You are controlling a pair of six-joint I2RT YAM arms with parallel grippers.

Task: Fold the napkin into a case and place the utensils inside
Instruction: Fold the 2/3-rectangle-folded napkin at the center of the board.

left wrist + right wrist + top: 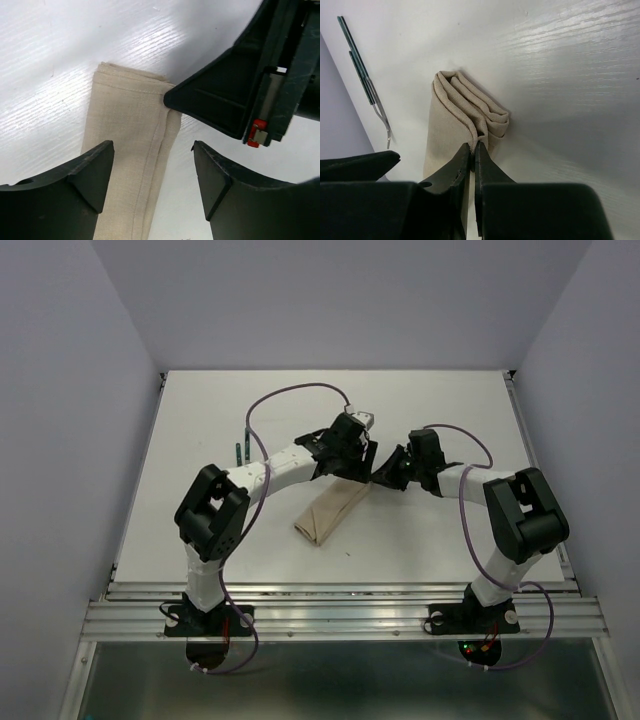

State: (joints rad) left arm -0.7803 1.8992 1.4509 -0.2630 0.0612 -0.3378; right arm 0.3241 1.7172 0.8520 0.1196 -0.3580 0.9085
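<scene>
Lying on the table (450, 410) at ten o'clock from the case, well apart from it: utensils (240, 452), slim green handles side by side, metal ends bare, nothing touching them

Left gripper (152, 147): fingers spread wide above the case, holding nothing; they do not touch the cloth

Case (125, 130): napkin folded to a narrow flat oblong, mid-table, running from seven to one o'clock in the top view; its layered end faces the right gripper

Right gripper (474, 145): jaws pressed together, pinching an edge layer of cloth at the case's one o'clock end

Hazards, as judged:
- Unfolding: with only the right pinch on the cloth and nothing pinning the rest, a lift or pull may undo the folds or drag the whole case
- Wrong layer: if the pinch has taken several layers, or the outer one, the pocket will not open for loading
- Collision: the two grippers stand just beside each other over the same end, so a careless move by either could knock the other
- Fetching: the utensils are thin and flat on the table, so fingers may skid off them
- Loading: metal ends may snag a fold on entry
</scene>
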